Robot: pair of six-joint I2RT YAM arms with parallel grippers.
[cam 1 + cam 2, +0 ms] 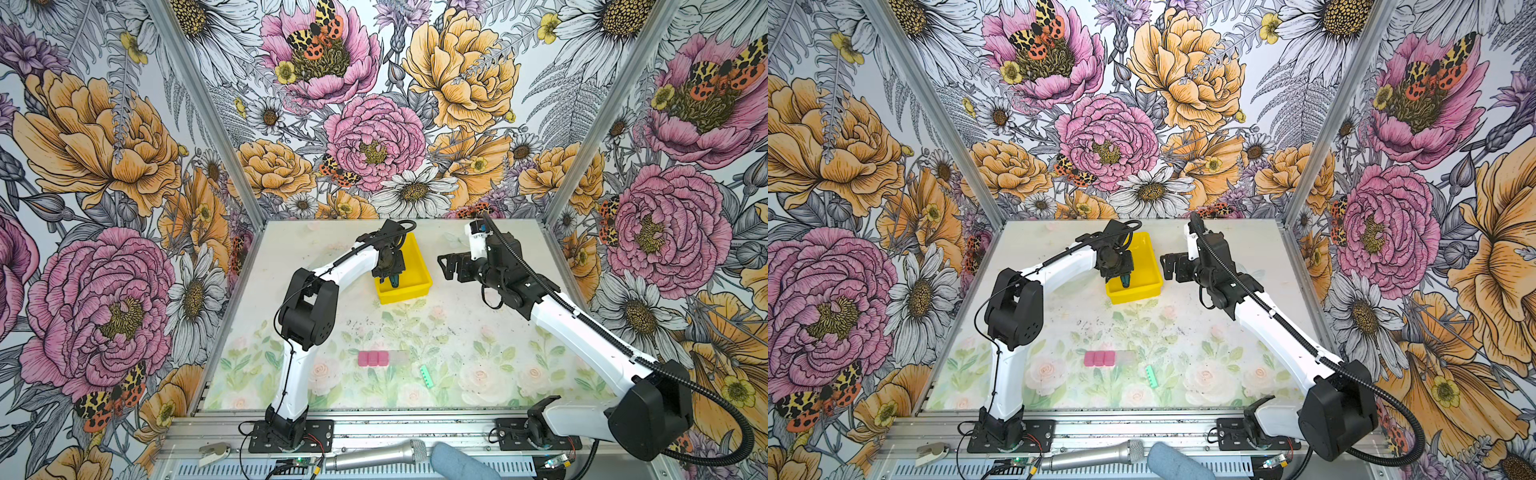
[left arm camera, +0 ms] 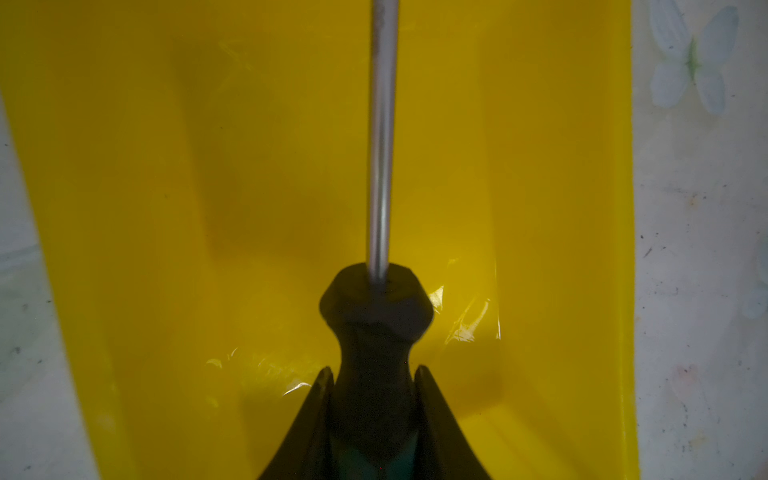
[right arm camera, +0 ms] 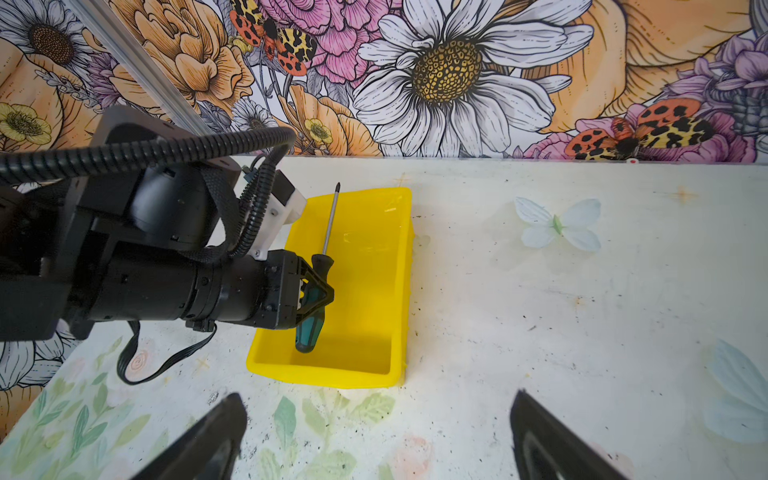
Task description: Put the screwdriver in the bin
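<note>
Screwdriver (image 3: 309,328) and left claw (image 3: 324,293) are shown most fully by the right wrist view. The dark green and black handle is clamped between the fingers. Its butt end is lowered inside the yellow bin (image 3: 332,376) near one short wall, and the thin shaft is tilted upward toward the opposite end, with the tip seen against the far rim. Whether the butt touches the bin floor cannot be told. By the left wrist view only the black neck of the handle, pinched between two fingertips (image 2: 426,395), and the shaft over the yellow floor are given; the tip is cut off by the frame edge. In both top views the shaft is hidden under the left wrist, and only the butt of the handle is seen, inside the bin at the far middle of the surface (image 1: 457,332). The right claw (image 3: 378,395) is spread wide with nothing between its fingers, beside the bin and apart from it. A pink-and-clear segmented box (image 1: 382,358) and a mint-green ridged strip (image 1: 427,376) are shown only by the top views, well apart from the bin and nearer the arm bases.
</note>
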